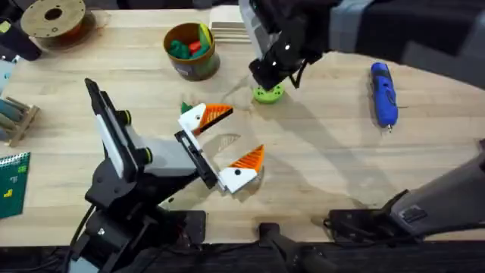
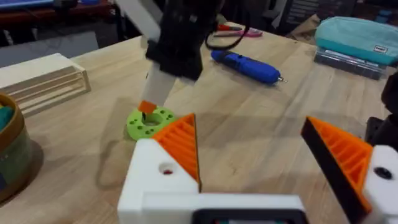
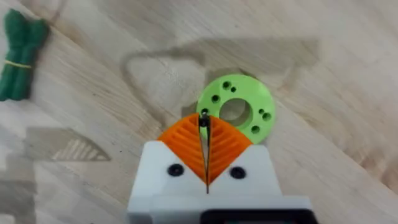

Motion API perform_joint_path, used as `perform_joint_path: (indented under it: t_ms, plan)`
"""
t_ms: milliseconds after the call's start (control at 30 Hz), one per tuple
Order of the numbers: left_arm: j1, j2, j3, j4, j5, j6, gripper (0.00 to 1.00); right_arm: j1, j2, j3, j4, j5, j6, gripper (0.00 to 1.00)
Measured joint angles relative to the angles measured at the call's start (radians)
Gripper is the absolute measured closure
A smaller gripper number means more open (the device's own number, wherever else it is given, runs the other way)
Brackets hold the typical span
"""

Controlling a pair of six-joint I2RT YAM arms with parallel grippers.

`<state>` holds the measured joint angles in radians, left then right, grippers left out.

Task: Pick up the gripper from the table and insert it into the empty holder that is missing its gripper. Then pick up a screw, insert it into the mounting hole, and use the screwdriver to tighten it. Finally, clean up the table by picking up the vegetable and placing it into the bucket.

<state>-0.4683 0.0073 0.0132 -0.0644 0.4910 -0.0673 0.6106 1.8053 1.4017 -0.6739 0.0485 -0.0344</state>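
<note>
My right gripper (image 3: 204, 124) is shut just above the lime-green ring (image 3: 236, 112), its orange tips pinching a small dark screw (image 3: 203, 117). From overhead, the right arm (image 1: 273, 57) reaches in from the right over that ring (image 1: 267, 94). My left gripper (image 1: 227, 140) stands open mid-table, and both of its white mounts carry orange tips (image 2: 180, 146). The dark-green vegetable (image 1: 185, 108) lies beside its far finger. The blue screwdriver (image 1: 383, 92) lies at the right. The bucket (image 1: 191, 62) stands at the back. A loose gripper and a bare holder are out of view.
A brown filament spool (image 1: 53, 19) sits at the back left and a small wooden rack (image 1: 15, 117) at the left edge. A pale wooden block (image 2: 43, 78) lies behind the ring. A teal pouch (image 2: 357, 34) rests beyond the screwdriver (image 2: 245, 65).
</note>
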Motion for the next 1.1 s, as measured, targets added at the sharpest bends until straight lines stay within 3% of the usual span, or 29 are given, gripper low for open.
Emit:
perform_joint_path:
  t_ms: [167,333,633,800,1100]
  plan:
    - [0.000,0.000,0.000,0.000,0.000,0.000,0.014,0.000,-0.051,0.011,-0.041,-0.010,0.000,0.993]
    - [0.000,0.000,0.000,0.000,0.003,0.000,0.014,0.000,-0.080,0.029,-0.137,-0.102,0.000,0.993]
    - [0.000,0.000,0.000,0.000,0.004,0.000,0.014,0.021,-0.103,0.273,-0.353,-0.245,0.000,0.993]
    - [0.000,0.000,0.000,0.000,0.007,0.000,0.014,0.080,-0.120,0.373,-0.412,-0.266,0.000,0.994]
    - [0.000,0.000,0.000,0.000,0.007,0.000,0.014,0.234,-0.123,0.386,-0.411,-0.278,-0.001,0.994]
